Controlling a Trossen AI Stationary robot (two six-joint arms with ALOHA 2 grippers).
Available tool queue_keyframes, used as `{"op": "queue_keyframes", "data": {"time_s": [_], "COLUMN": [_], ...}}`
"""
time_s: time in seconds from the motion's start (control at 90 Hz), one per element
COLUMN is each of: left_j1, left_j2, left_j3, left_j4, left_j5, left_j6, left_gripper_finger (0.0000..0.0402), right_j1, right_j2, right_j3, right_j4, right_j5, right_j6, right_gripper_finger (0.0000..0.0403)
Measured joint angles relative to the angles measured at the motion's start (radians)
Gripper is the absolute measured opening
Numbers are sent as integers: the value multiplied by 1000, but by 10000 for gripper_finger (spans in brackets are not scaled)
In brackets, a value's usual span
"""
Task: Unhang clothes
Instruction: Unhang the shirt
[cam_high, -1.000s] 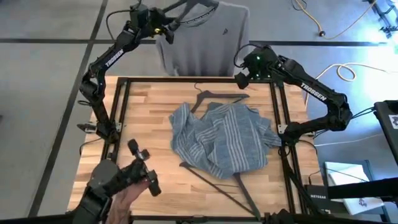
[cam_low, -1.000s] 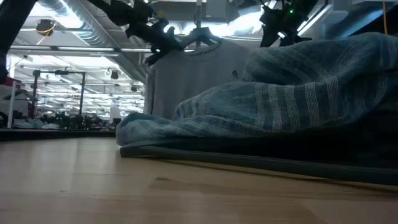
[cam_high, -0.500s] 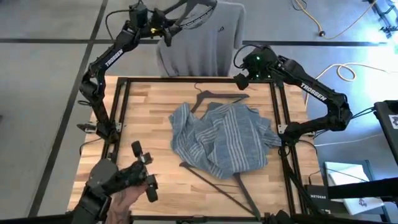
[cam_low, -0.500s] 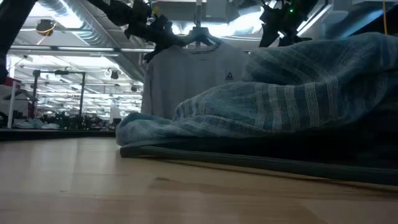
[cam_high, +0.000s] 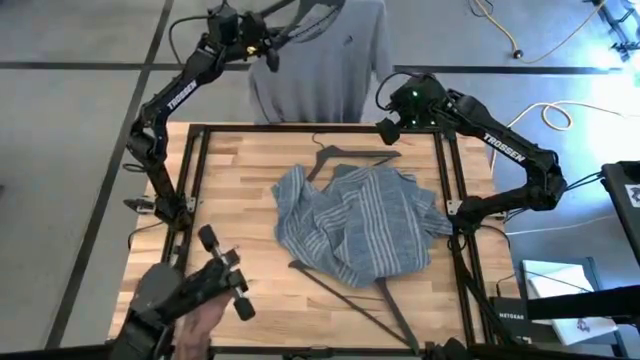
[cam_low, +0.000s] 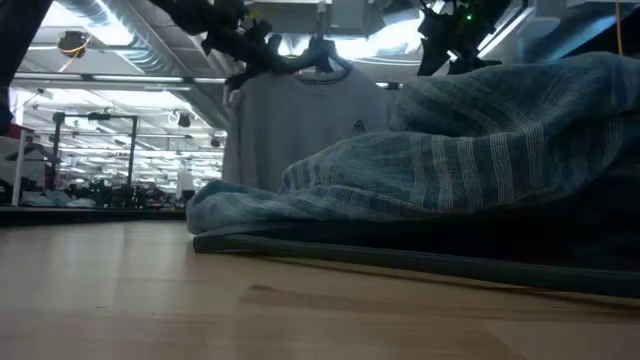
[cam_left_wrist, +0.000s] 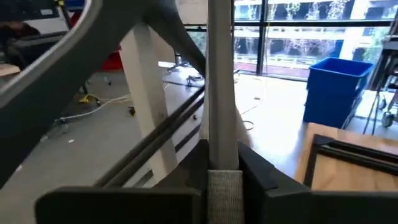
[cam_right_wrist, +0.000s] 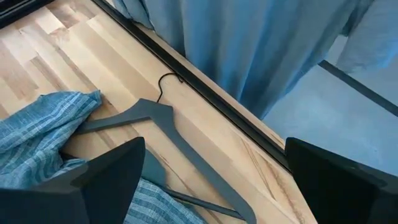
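Observation:
The grey T-shirt (cam_high: 315, 70) with a small dark logo hangs on a dark hanger (cam_low: 322, 66) beyond the table's far edge. My left gripper (cam_high: 265, 45) is up there at the shirt's left shoulder, shut on it. The blue-grey striped shirt (cam_high: 355, 225) lies crumpled on the middle of the table, partly over a bare hanger (cam_high: 345, 153). My right gripper (cam_high: 392, 125) hovers open above the far edge, right of the T-shirt, with nothing between its fingers. My left gripper pinches a strip of ribbed grey fabric (cam_left_wrist: 222, 186) between its two fingers, at the T-shirt's left shoulder (cam_low: 250, 75). It comes from the table's left, high above the tabletop. Whether the hanger's arm is in the hold too, I cannot tell. The shirt hangs below, clear of the table.
A second bare hanger (cam_high: 350, 295) lies near the front edge. A person's hand with a hand-held gripper (cam_high: 215, 285) is over the near left corner. A dark frame (cam_high: 195, 180) runs around the tabletop. Bare wood shows left of the striped shirt.
The grey T-shirt has shifted toward the table's left with my left gripper, its logo now farther left. The person's hand-held gripper at the near left corner has moved a little. The striped shirt and my right gripper have kept still.

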Motion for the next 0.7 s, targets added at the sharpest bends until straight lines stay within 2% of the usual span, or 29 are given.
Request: {"op": "queue_keyframes", "data": {"time_s": [0.478,0.7], "left_j1": [7,15], "left_j2": [-4,-4], "left_j3": [61,63], "left_j4": [-19,-164], "left_j5": [57,62], "left_j6": [-8,23], "left_gripper_finger": [27,27], "right_j1": [1,1], "right_j2": [0,0], "right_j3": [0,0], "right_j4": [1,-1], "right_j5": [-7,-7], "right_j6": [8,5], "right_gripper_finger": [367,367]}}
